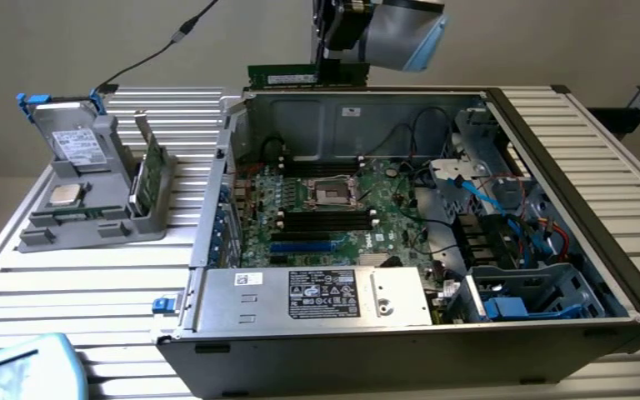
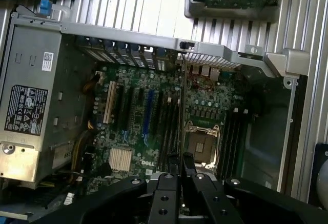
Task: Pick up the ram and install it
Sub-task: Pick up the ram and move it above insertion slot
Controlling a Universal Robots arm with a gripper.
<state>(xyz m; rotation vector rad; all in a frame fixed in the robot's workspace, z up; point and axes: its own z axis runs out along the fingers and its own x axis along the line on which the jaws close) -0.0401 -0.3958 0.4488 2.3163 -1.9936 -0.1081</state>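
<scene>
Gripper (image 1: 342,71) clamped shut on the ram (image 1: 287,77), holding it level above the open computer case's (image 1: 409,362) far wall, over the motherboard (image 1: 297,212)

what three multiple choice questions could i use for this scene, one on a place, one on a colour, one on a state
1. Where is the ram?
A. seated in a board slot
B. in the air over the open computer case
C. lying on the table

2. What colour is the ram?
A. red
B. white
C. green

3. What is the gripper doing?
A. shut on the ram
B. open with nothing in it
C. shut on a cable

Answers:
1 B, the stick hangs above the case's far rim in the exterior view.
2 C, its board is green.
3 A, it clamps the stick near its middle.
</scene>
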